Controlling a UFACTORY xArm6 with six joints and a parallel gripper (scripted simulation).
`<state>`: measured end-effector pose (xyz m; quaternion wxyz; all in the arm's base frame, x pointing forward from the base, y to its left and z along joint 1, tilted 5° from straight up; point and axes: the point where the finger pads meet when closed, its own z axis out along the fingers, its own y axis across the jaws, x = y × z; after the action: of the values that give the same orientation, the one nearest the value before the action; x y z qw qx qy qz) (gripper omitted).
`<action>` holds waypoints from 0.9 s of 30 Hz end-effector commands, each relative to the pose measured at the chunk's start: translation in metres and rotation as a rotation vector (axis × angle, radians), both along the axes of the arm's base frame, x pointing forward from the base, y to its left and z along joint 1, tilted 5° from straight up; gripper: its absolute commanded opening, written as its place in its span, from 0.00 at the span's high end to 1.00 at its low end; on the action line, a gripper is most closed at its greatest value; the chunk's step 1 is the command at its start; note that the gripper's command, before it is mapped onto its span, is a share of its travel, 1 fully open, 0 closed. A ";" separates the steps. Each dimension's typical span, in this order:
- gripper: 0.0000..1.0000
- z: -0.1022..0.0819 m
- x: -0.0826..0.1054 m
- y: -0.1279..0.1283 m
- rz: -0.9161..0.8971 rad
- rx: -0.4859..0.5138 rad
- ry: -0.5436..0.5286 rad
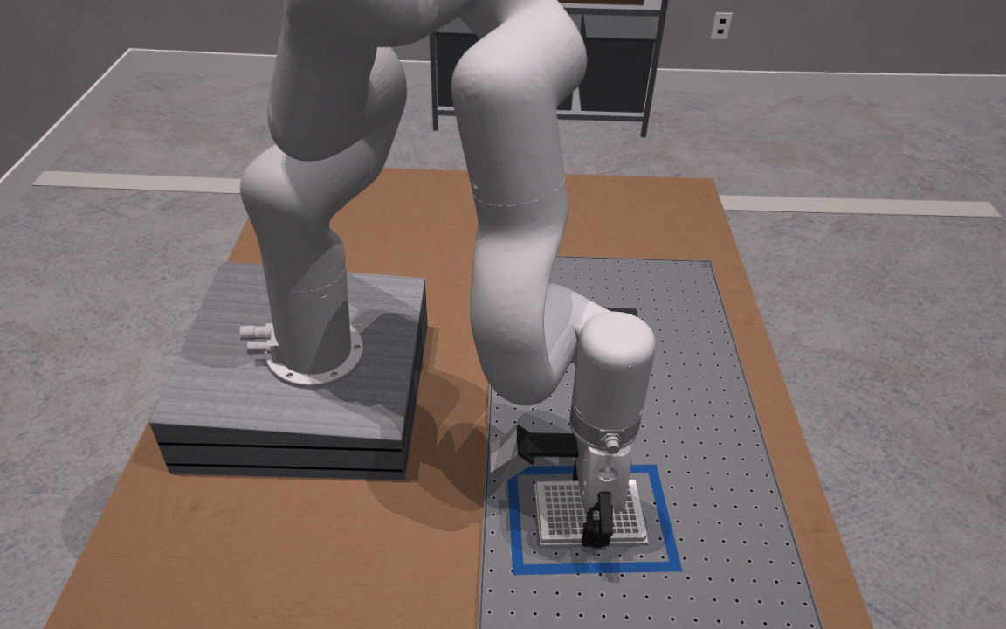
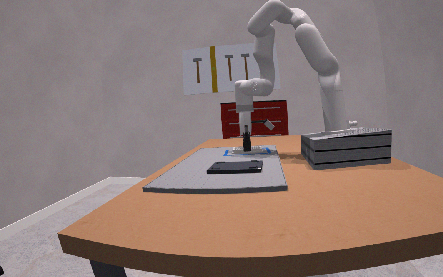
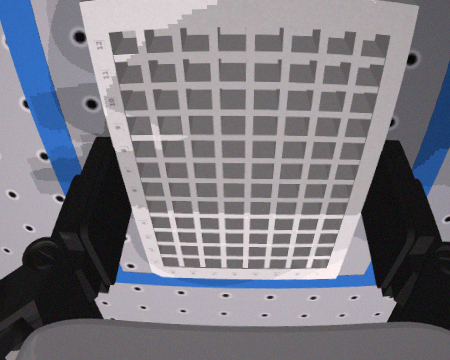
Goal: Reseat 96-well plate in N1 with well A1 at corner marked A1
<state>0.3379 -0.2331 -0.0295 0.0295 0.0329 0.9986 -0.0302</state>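
The white 96-well plate lies inside the blue taped outline B1 at the near end of the grey deck. It also shows in the exterior view and fills the wrist view. My gripper points straight down over the plate, and its two black fingers are shut on the plate's long sides. The plate is level and the right way up, low over the deck; I cannot tell whether it touches. The black nest N1 stands empty in the middle of the deck and is mostly hidden by the arm in the top view.
The grey perforated deck lies on a wooden table. The arm's grey base block stands to the left of the deck. A red cabinet and a tool poster are at the wall behind.
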 end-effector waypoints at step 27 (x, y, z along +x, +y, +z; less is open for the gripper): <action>1.00 0.018 0.000 0.000 0.000 -0.002 -0.003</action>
<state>0.3372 -0.2322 -0.0145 0.0297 0.0329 0.9986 -0.0304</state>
